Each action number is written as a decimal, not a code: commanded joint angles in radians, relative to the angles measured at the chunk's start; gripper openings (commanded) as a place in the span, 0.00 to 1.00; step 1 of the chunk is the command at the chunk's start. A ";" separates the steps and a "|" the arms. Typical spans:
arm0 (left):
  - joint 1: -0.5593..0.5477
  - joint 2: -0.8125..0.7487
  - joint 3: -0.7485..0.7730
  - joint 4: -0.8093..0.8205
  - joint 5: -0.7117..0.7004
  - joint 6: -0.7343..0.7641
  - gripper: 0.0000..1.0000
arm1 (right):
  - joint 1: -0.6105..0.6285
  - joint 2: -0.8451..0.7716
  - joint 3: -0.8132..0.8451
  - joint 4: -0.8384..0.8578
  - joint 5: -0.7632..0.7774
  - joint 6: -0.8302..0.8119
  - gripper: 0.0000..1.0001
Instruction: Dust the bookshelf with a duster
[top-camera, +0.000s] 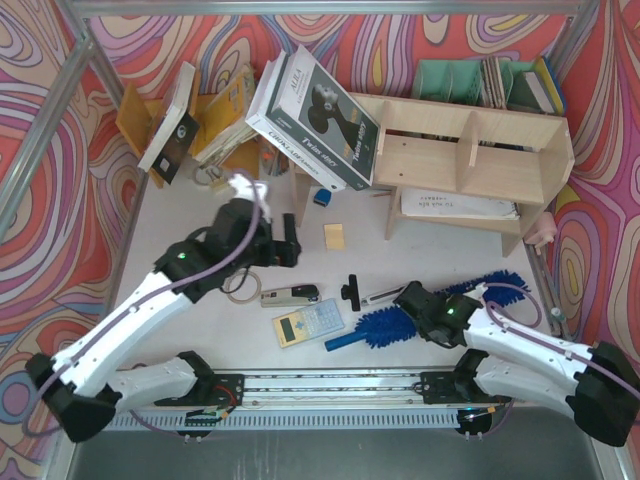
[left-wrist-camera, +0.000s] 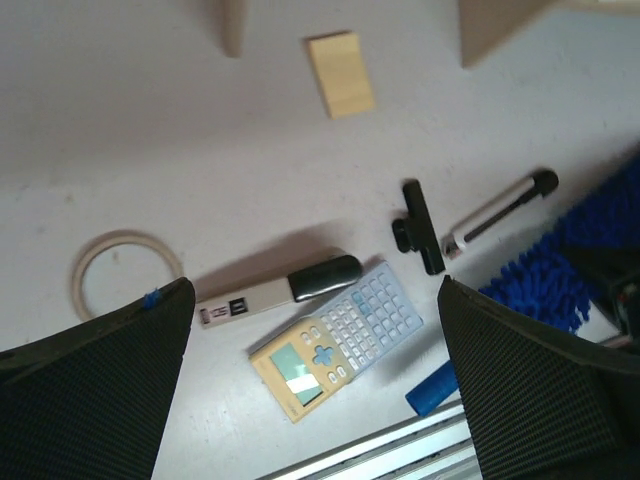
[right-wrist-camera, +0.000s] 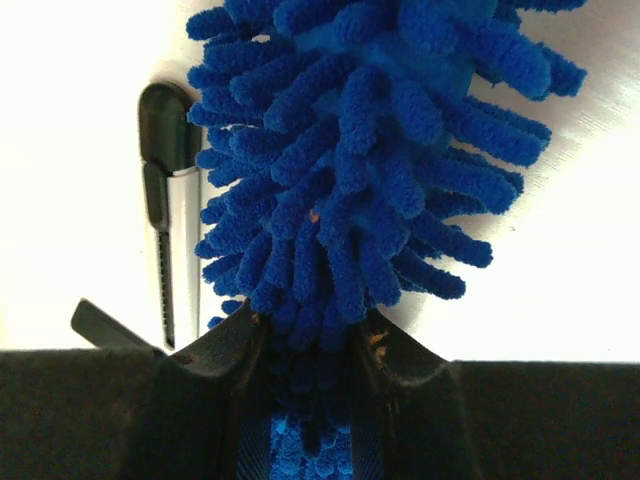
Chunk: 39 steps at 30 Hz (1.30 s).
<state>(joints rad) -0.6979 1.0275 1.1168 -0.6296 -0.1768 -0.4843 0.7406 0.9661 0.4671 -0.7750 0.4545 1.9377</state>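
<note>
From above, the duster (top-camera: 385, 325) lay on the table (top-camera: 440, 250) near the bookshelf (top-camera: 470, 150); the left gripper (left-wrist-camera: 315, 335), in its own view, hung wide apart and empty; the right gripper (right-wrist-camera: 310, 325) was squeezed on the blue fluff, so a slow lift with a tight hold seemed best.

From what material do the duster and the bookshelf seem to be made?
The duster looks like soft microfibre, matte bright blue: it has many plump fuzzy fingers. Its handle seems to be smooth blue plastic, though little of it shows. The bookshelf looks like pale unpainted wood, perhaps plywood, matte: bare flat boards of an even light tone. The layers are too small to tell.
</note>
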 joint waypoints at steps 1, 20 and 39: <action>-0.167 0.105 0.089 -0.038 -0.153 0.077 0.98 | 0.004 -0.049 0.020 -0.033 0.101 0.015 0.10; -0.514 0.388 0.194 -0.051 -0.109 0.272 0.98 | 0.004 -0.127 0.188 -0.038 0.312 -0.161 0.11; -0.528 0.544 0.163 0.033 0.087 0.334 0.98 | 0.005 -0.190 0.230 0.016 0.319 -0.226 0.11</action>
<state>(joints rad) -1.2194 1.5467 1.2999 -0.6357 -0.1116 -0.1707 0.7406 0.7914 0.6666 -0.7868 0.7254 1.7260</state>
